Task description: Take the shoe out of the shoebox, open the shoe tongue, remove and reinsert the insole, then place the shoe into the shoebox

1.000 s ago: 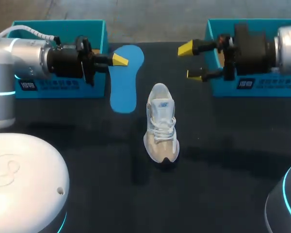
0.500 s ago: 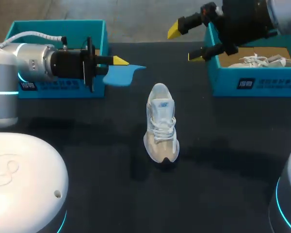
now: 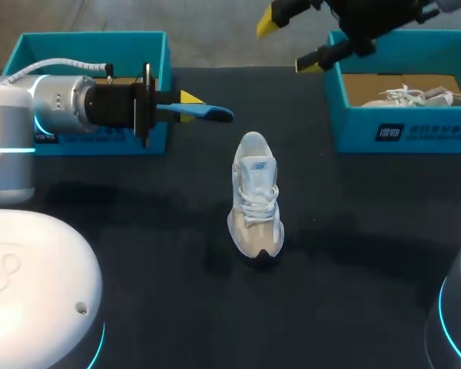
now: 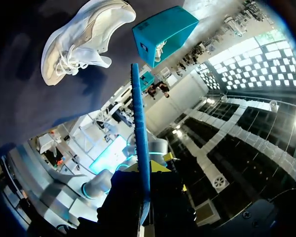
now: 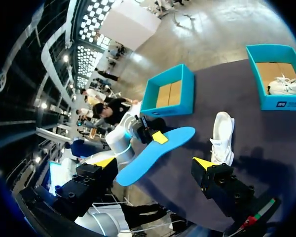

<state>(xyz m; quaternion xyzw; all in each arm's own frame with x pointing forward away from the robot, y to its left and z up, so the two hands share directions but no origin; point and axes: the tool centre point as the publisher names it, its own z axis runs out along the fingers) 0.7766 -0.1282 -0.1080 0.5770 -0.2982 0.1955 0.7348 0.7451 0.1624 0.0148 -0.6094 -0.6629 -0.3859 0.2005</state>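
Note:
A white and beige sneaker (image 3: 255,194) stands upright on the black table, toe toward the near edge. My left gripper (image 3: 186,108) hovers left of and behind it, shut on the heel end of a blue insole (image 3: 209,114) that is turned edge-on. In the left wrist view the insole (image 4: 139,143) runs straight out from the gripper (image 4: 147,170), with the sneaker (image 4: 84,39) ahead. My right gripper (image 3: 288,44) hangs high at the back, open and empty. The right wrist view looks down on the insole (image 5: 155,153), the sneaker (image 5: 222,136) and the gripper (image 5: 154,163).
A teal shoebox (image 3: 403,127) at the back right holds a second white shoe (image 3: 415,96). Another teal shoebox (image 3: 92,46) stands at the back left, behind my left arm. White robot bases fill both near corners.
My left gripper has rolled the insole from flat to edge-on. The right arm has risen and pulled back from in front of the right shoebox, uncovering it.

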